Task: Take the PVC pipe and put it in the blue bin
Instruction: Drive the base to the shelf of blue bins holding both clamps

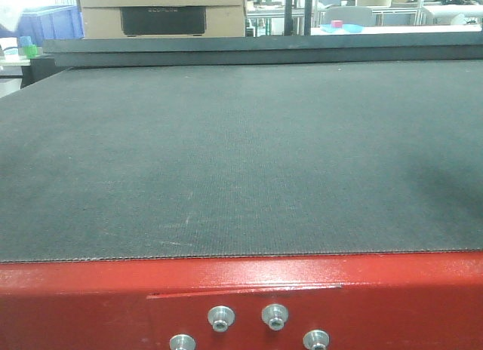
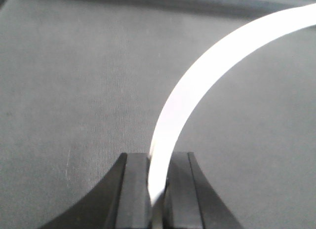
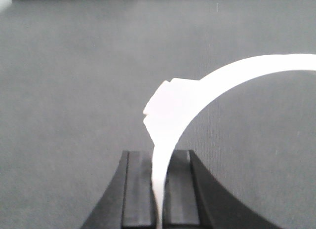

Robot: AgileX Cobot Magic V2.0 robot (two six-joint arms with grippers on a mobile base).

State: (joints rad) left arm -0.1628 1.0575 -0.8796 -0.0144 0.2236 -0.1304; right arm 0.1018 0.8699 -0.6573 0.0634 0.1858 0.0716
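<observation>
In the left wrist view my left gripper (image 2: 157, 161) is shut on a white PVC pipe (image 2: 207, 76), a curved arc that rises from between the black fingers and sweeps to the upper right above the dark mat. The right wrist view shows my right gripper (image 3: 158, 159) shut on another white PVC pipe arc (image 3: 232, 73), which has a squared tab (image 3: 165, 104) just above the jaws. Neither gripper appears in the front view, only a blurred bit of white pipe at its top left corner. A blue bin (image 1: 47, 22) shows far back left, beyond the table.
A dark grey mat (image 1: 241, 154) covers the table, with a red metal front edge (image 1: 241, 290) carrying several bolts. Cardboard boxes (image 1: 162, 10) stand behind the far edge. Shelving and small coloured items lie in the background right.
</observation>
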